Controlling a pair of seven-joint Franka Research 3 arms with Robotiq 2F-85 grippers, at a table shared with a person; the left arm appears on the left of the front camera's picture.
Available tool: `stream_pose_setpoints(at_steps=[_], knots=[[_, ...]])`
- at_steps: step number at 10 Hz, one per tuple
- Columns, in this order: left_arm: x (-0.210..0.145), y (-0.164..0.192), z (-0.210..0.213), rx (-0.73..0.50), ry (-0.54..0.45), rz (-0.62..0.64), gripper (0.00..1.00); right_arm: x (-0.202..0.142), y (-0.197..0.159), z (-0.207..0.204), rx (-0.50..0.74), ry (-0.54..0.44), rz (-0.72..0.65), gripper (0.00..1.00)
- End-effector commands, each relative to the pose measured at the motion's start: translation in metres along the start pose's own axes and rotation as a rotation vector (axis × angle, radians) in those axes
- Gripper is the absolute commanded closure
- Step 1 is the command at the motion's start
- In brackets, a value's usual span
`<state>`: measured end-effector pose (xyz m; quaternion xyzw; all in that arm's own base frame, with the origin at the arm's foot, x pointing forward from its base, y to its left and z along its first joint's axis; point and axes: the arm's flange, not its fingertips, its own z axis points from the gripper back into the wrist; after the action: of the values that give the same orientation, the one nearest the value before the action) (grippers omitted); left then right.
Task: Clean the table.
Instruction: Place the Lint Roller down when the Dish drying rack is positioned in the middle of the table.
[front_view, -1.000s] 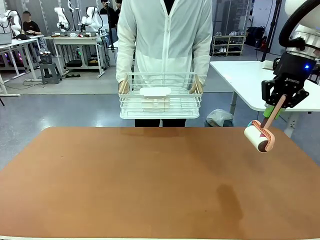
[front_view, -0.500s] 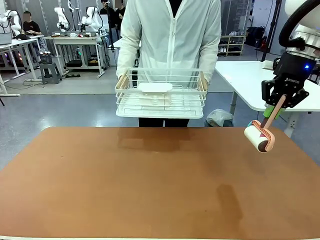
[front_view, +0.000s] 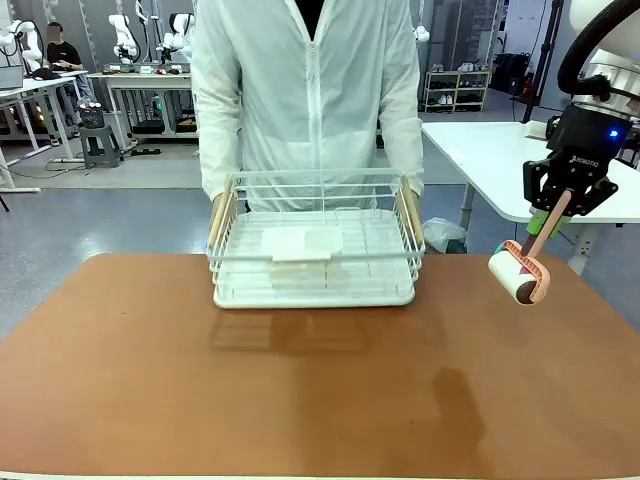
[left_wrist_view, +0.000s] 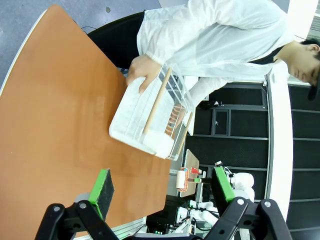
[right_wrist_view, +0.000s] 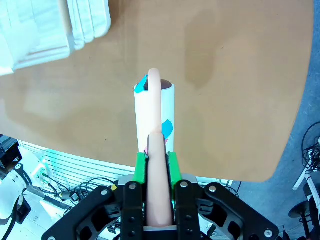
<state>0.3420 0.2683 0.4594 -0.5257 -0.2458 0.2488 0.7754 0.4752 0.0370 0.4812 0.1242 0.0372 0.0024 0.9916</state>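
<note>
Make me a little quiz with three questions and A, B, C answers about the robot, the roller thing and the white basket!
1. Where is the white basket?
A. Over the far side of the table, held by the person's hands
B. On the floor
C. In the left gripper

2. What colour is the handle of the lint roller?
A. Blue
B. Pink
C. Black

3. What are the two grippers doing?
A. Both are open
B. The right gripper is shut on the lint roller and the left gripper is open
C. Both hold the basket

Answers:
1. A, since the person grips both ends of the basket at the table's far edge.
2. B, since the right wrist view shows a pink handle between the green pads.
3. B, since the right fingers clamp the handle while the left fingers stand wide apart with nothing between them.
</note>
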Motion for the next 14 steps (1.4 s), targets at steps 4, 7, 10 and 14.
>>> stream_pose_setpoints(at_steps=[4,7,10,14], knots=[[-0.0001,-0.0007,0.0029,-0.026,-0.001,-0.010,0.00,-0.0018,0.0020,0.0018,0.001,0.003,0.002,0.79],[-0.0001,-0.0007,0.0029,-0.026,-0.001,-0.010,0.00,-0.0018,0.0020,0.0018,0.001,0.003,0.002,0.79],[-0.0001,-0.0007,0.0029,-0.026,-0.001,-0.010,0.00,-0.0018,0.0020,0.0018,0.001,0.003,0.002,0.79],[-0.0001,-0.0007,0.0029,-0.026,-0.001,-0.010,0.00,-0.0018,0.0020,0.0018,0.001,0.003,0.002,0.79]])
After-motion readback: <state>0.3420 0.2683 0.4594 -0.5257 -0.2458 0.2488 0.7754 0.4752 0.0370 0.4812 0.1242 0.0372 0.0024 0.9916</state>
